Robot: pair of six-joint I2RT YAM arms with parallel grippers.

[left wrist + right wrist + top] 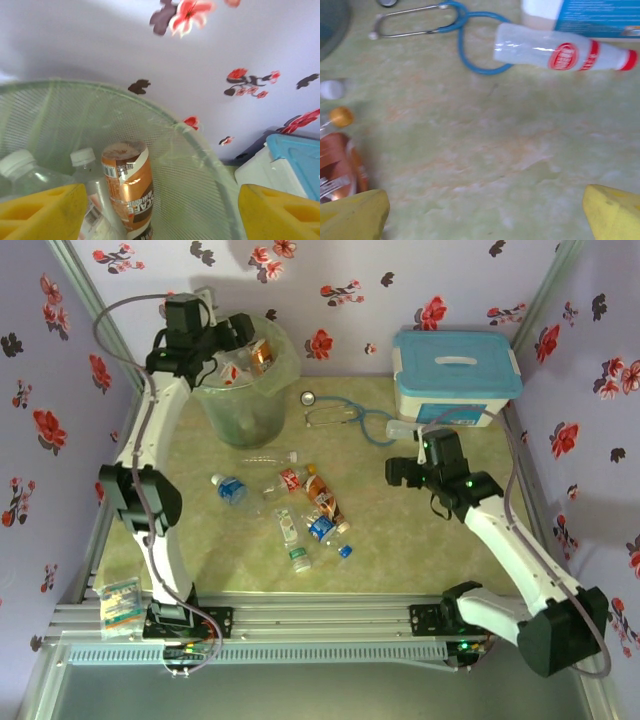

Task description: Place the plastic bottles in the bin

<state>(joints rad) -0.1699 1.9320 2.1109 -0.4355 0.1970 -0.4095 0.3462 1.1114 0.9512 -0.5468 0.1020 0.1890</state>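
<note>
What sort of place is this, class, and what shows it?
Probably a robotics lab test booth: a left arm and right arm bolted to an aluminium rail, floral cloth walls boxing in a table, and plastic bottles staged near a bin.

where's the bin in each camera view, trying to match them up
Top external: the bin stands at the far left of the table, near the back wall.
Left wrist: bin seen from above, its mesh wall curving across the lower left and centre.
Right wrist: a grey curved edge in the top left corner, probably its base.
Shared landmark: the white box with the blue lid, at the right edge in left wrist, top right in right wrist.
</note>
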